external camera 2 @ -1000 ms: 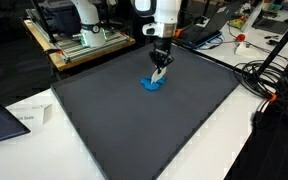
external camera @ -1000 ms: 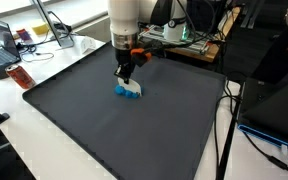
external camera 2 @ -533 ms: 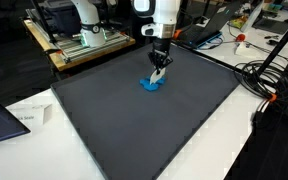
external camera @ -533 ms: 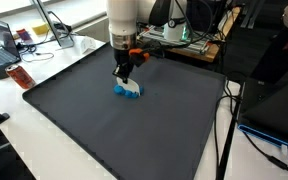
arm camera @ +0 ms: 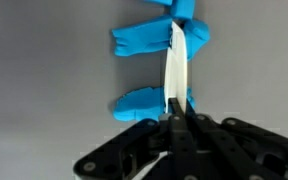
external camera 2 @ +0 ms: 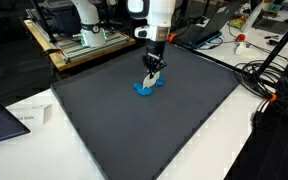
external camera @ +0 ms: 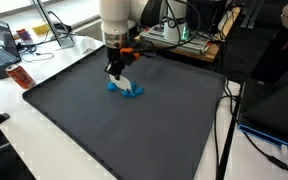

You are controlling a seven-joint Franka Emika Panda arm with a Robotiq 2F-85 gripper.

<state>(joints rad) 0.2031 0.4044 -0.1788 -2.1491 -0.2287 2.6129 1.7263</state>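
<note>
Several blue pieces lie on the dark grey mat below an upright white strip in both exterior views (external camera: pixel 125 91) (external camera 2: pixel 145 87). In the wrist view the blue parts (arm camera: pixel 142 39) spread to the left of and above the white strip (arm camera: pixel 177 62), which runs upright between them. My gripper (arm camera: pixel 176 106) is shut on the upper end of the white strip, jaws pressed together. In both exterior views the gripper (external camera: pixel 117 73) (external camera 2: pixel 152 71) points straight down onto the strip near the mat's far middle.
The mat (external camera: pixel 104 130) covers most of the table. A red item (external camera: pixel 20 76) and a laptop (external camera: pixel 4 40) lie on the white table beside it. Electronics and cables (external camera: pixel 179 35) stand behind. My own arm's base (external camera 2: pixel 84 30) stands at the back.
My arm has shifted sideways over the mat, and the white strip and one blue piece have moved with it a short way.
</note>
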